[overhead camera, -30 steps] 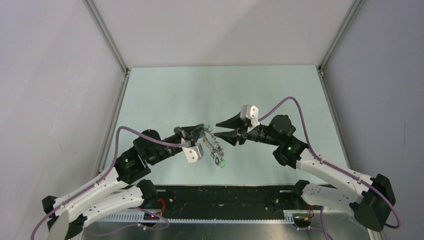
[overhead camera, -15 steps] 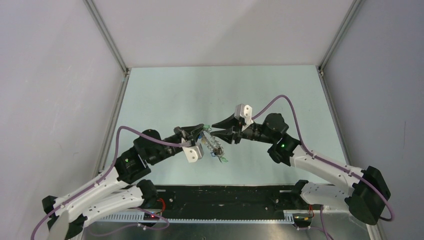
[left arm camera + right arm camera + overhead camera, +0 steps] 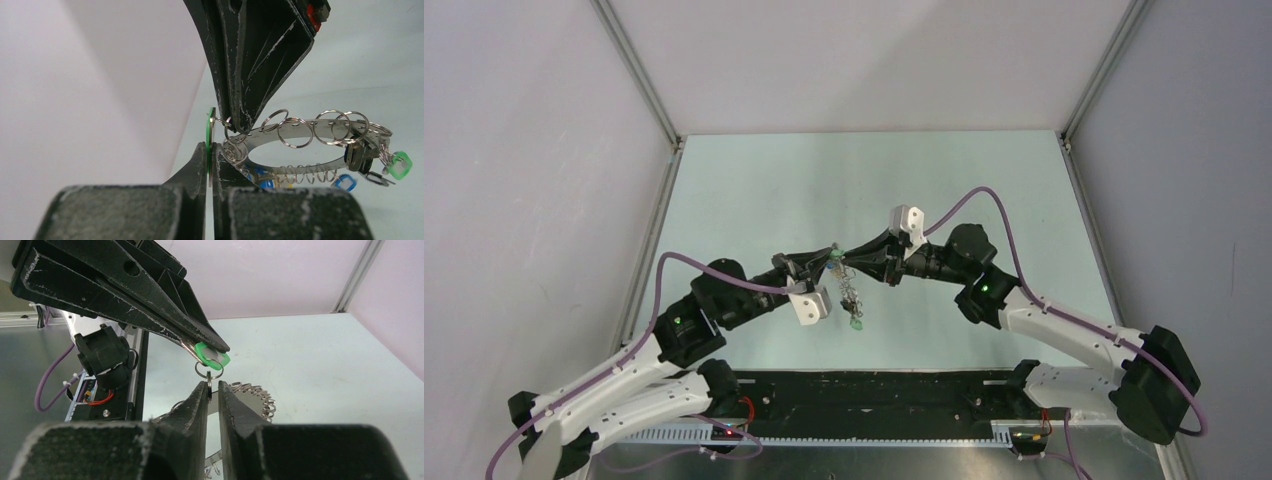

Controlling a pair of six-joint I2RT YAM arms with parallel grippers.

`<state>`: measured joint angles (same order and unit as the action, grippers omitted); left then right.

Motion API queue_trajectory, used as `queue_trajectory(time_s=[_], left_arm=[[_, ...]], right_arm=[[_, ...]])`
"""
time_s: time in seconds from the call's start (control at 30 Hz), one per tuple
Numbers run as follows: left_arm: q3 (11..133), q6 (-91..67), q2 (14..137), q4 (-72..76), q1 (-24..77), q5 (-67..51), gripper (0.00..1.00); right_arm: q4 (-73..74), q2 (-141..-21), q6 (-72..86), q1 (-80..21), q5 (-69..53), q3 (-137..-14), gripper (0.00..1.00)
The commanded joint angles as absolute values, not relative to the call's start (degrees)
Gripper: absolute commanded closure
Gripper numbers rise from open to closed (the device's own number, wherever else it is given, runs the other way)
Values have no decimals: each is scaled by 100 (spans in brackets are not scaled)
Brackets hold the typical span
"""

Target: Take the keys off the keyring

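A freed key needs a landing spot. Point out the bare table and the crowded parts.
Bare table stretches from the grippers to the back wall and out to either side. Crowded at centre: the left gripper clamps a green key tag, the right gripper pinches its small ring, and the keyring with keys hangs beneath.

Left pincer point(image 3: 830, 257) and right pincer point(image 3: 846, 255) tip to tip mid-table; keys point(image 3: 852, 299) dangle beneath, blocking underside; far table point(image 3: 874, 175) open.

No legible text – (nor numbers)
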<state>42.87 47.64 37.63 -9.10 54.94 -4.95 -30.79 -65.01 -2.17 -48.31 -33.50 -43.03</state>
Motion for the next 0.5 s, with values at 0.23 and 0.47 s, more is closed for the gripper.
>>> queue_trajectory(time_s=[0.23,0.47], left_arm=[[4387,4849,3708,-421,5481,-540,100],[4381,4845,3639,-416,5470,-343,100]], right_arm=[[-3214,-6411,-151,-4867,-3325,-4575,100],[-2638,-5924,-310,-4860,-3222,-4570,100]])
